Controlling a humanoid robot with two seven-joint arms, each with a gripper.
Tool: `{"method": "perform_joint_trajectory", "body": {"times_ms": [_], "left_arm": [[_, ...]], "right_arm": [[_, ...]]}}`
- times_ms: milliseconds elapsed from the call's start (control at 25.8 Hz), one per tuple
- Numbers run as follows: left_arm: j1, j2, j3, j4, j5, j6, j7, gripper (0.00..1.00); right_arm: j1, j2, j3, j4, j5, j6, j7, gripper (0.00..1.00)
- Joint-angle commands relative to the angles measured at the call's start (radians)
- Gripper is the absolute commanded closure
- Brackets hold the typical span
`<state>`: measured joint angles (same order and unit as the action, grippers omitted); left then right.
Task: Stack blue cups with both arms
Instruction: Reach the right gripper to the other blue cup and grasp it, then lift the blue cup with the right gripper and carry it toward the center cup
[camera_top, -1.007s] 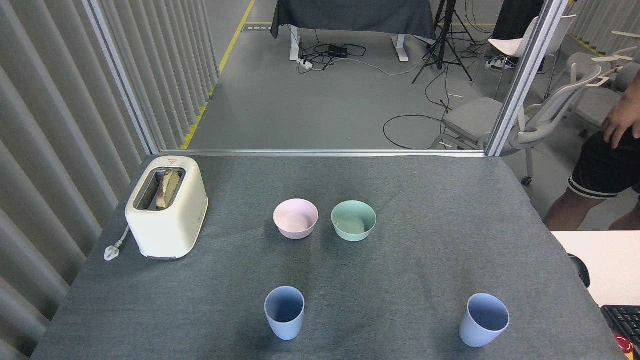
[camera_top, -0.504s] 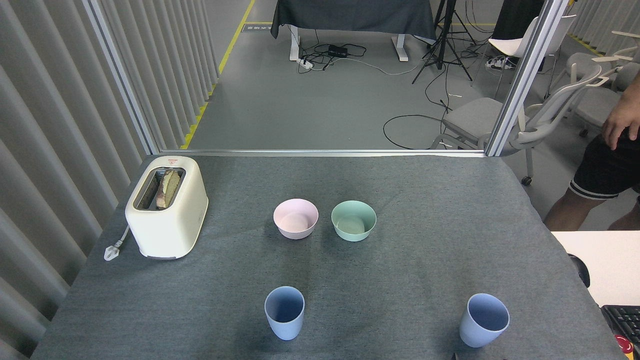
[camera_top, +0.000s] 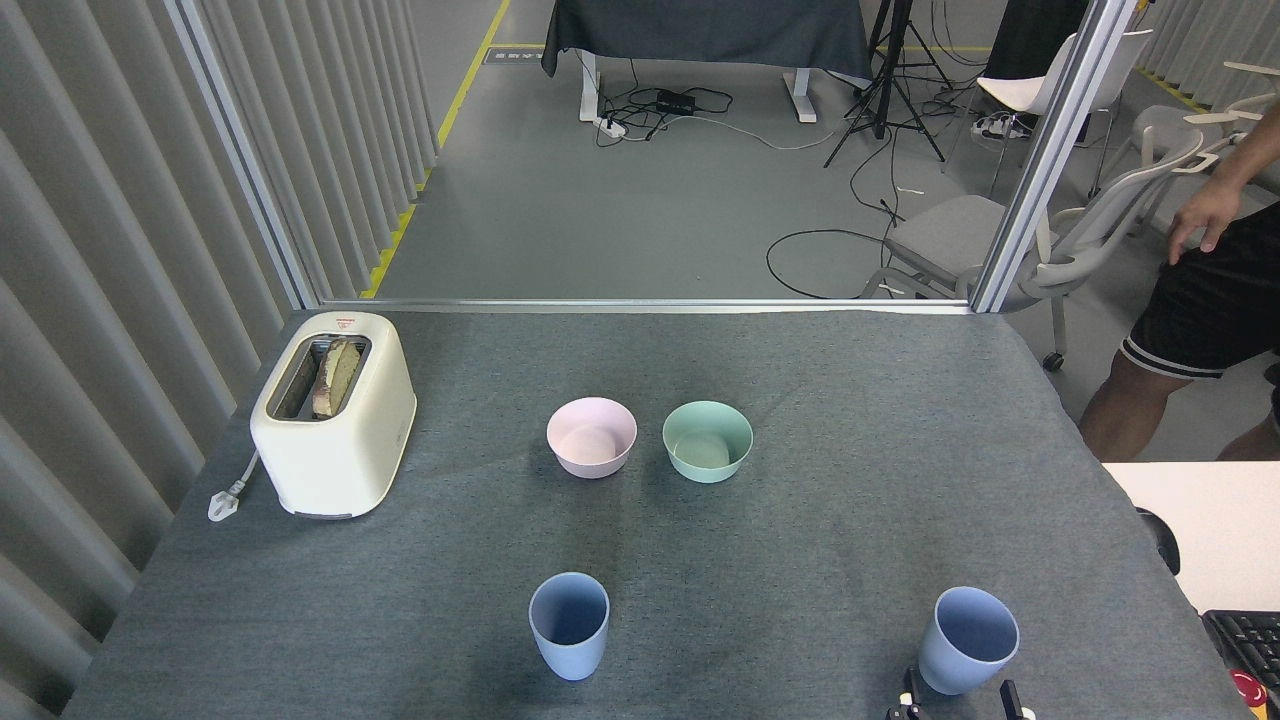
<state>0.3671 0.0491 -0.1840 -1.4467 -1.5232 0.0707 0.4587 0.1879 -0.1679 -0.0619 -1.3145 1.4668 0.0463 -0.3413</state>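
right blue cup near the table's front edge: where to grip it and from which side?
Grip the right blue cup across its side wall just below the rim, coming from the near side, where the right gripper already shows, its fingertips either side of the base. The cup stands upright, open end up, round and tapered, with clear cloth around it.

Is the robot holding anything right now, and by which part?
Nothing is held. Only the right gripper tips show at the bottom edge, either side of the right blue cup, not visibly gripping it. The left blue cup stands untouched.
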Motion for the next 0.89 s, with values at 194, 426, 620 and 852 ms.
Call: {"method": "perform_joint_trajectory", "body": {"times_ms": [194, 426, 620, 852], "left_arm": [[-0.001, 0.000, 0.000, 0.002, 0.000, 0.000, 0.000, 0.00], [0.001, 0.000, 0.000, 0.002, 0.000, 0.000, 0.000, 0.00], [-0.001, 0.000, 0.000, 0.003, 0.000, 0.000, 0.000, 0.00], [0.001, 0.000, 0.000, 0.003, 0.000, 0.000, 0.000, 0.00]], "right_arm": [[-0.018, -0.016, -0.001, 0.004, -0.003, 0.020, -0.001, 0.00], [-0.073, -0.022, -0.001, 0.058, -0.002, 0.029, 0.007, 0.00], [-0.087, -0.024, -0.001, 0.064, -0.002, 0.027, 0.010, 0.00], [-0.087, -0.022, 0.001, 0.067, 0.007, 0.033, 0.021, 0.24]]}}
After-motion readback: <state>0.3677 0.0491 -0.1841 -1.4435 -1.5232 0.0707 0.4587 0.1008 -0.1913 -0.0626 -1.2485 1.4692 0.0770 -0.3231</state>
